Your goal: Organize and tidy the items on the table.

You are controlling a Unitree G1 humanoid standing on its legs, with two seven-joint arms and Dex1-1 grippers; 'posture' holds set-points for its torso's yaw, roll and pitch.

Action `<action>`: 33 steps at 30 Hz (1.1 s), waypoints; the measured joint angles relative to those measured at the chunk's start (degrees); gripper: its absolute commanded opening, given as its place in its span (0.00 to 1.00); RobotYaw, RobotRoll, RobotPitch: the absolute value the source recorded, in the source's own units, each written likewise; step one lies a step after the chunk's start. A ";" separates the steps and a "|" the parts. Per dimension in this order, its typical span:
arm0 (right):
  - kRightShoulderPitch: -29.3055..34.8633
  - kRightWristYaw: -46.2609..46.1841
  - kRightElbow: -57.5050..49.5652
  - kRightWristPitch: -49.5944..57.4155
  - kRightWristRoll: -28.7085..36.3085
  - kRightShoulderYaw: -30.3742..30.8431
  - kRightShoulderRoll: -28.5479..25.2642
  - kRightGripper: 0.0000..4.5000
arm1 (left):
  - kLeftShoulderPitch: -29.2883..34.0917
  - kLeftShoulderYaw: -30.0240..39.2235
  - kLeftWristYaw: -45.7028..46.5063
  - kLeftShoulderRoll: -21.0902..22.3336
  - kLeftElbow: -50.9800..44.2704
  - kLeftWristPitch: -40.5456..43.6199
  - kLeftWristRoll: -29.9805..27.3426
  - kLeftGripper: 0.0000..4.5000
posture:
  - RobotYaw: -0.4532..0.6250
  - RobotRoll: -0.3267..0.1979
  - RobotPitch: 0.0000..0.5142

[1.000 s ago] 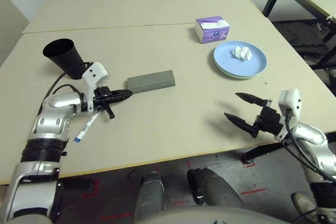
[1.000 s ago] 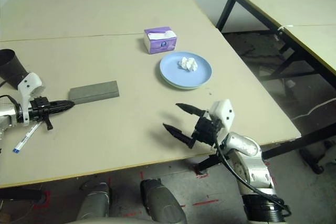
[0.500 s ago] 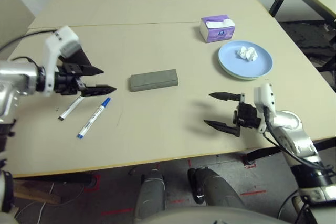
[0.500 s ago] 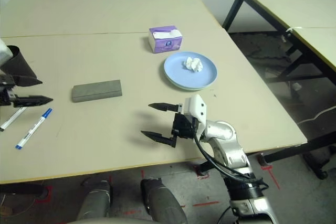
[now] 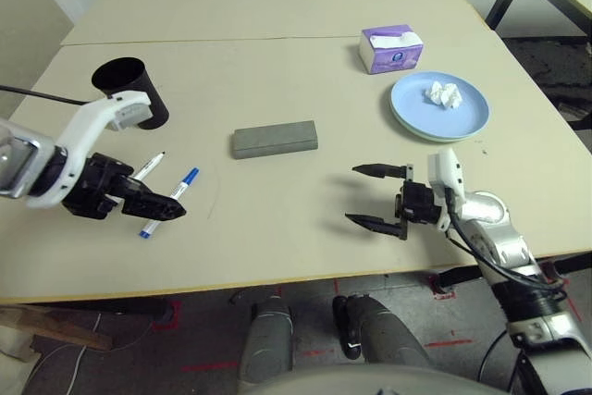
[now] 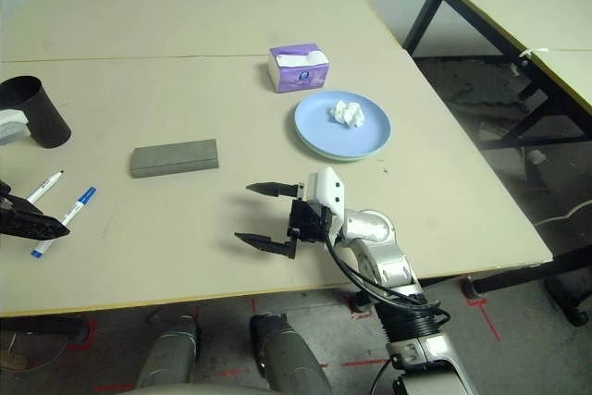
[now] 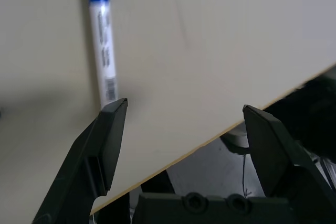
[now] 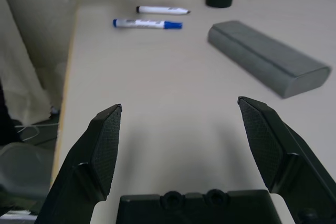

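Items, left to right: tapered black cup, ten o'clock on matte beige table; two slim white pens; left gripper splayed, empty; oblong grey case, centre; right gripper splayed, empty; crumpled tissue on round blue plate, two o'clock.

Two pens, grey case, tabletop

Colours here: beige table, matte black cup, plain grey glasses case off past the right gripper and its black fingers. Two white pens by the left gripper, blue cap and black cap. Light blue plate, white tissue wad, purple-and-white tissue box.
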 measured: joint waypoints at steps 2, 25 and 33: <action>0.25 -0.02 -0.30 0.00 -0.05 0.05 -0.32 1.00 | 0.38 -0.01 0.94 0.11 0.04 -0.59 0.25 0.99 | 0.41 0.62 0.37; 3.37 -2.89 -7.07 2.49 -0.31 1.90 -0.94 1.00 | 6.62 -1.54 9.24 -7.45 8.36 -14.99 9.50 0.99 | 0.38 0.62 0.35; 3.53 -3.47 -8.28 3.07 -0.31 2.06 -1.05 1.00 | 3.99 -1.52 10.32 -11.25 10.08 -15.26 11.62 0.99 | 0.37 0.62 0.34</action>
